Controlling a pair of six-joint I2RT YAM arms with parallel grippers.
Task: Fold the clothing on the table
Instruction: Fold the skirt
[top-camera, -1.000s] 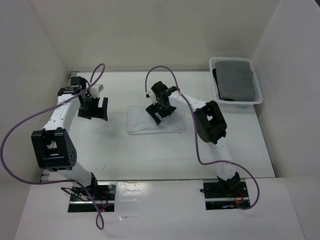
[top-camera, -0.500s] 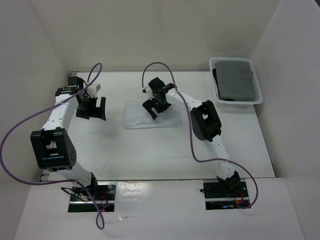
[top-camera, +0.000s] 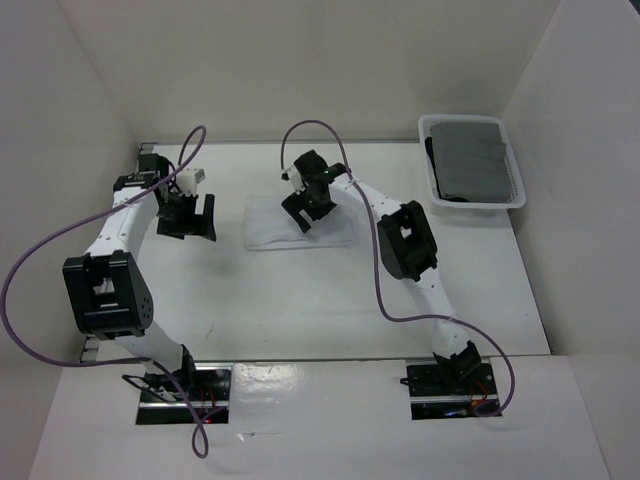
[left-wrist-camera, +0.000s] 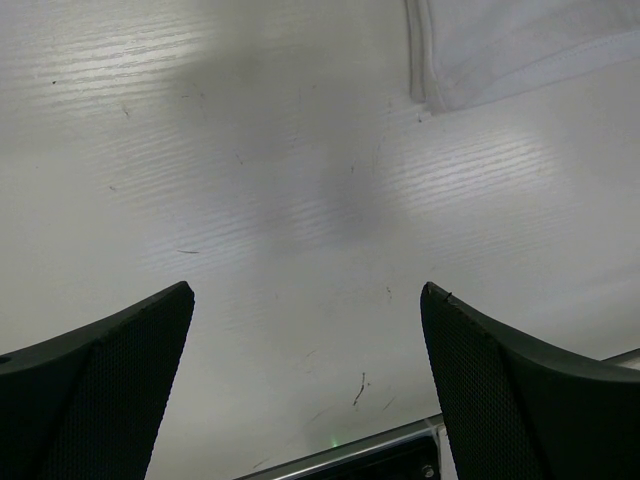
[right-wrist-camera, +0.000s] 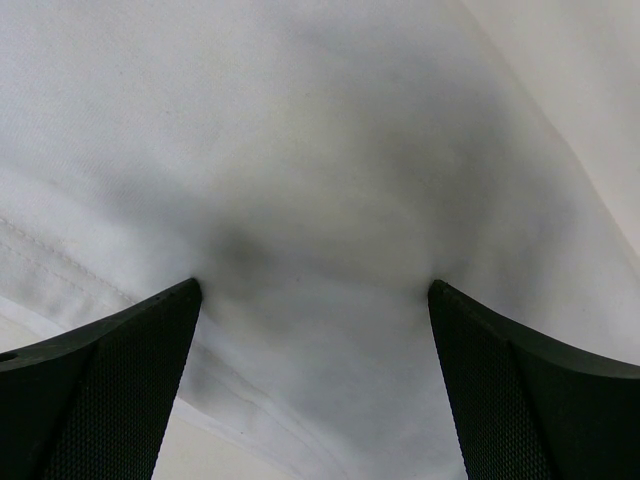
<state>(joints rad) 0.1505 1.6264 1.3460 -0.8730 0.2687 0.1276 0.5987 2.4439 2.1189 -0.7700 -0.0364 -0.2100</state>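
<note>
A white, soft, roughly rectangular piece of clothing (top-camera: 335, 235) lay flat on the plain white surface (top-camera: 300, 310), towards its far side and about midway between the arms. The jaws of the right arm (top-camera: 405, 240) stood wide apart directly over the clothing's middle, clamped on nothing. In the right wrist view the fabric (right-wrist-camera: 300, 120) filled the frame, with a stitched hem at lower left and the black fingertips (right-wrist-camera: 120, 380) right down at it; actual contact could not be told. The jaws of the left arm (top-camera: 125, 225) were also wide apart and empty, over bare surface (left-wrist-camera: 250, 150) just left of the clothing's corner (left-wrist-camera: 520, 40). A small white plastic basket (top-camera: 515, 195) at the far right held a dark grey cloth (top-camera: 470, 160)
</note>
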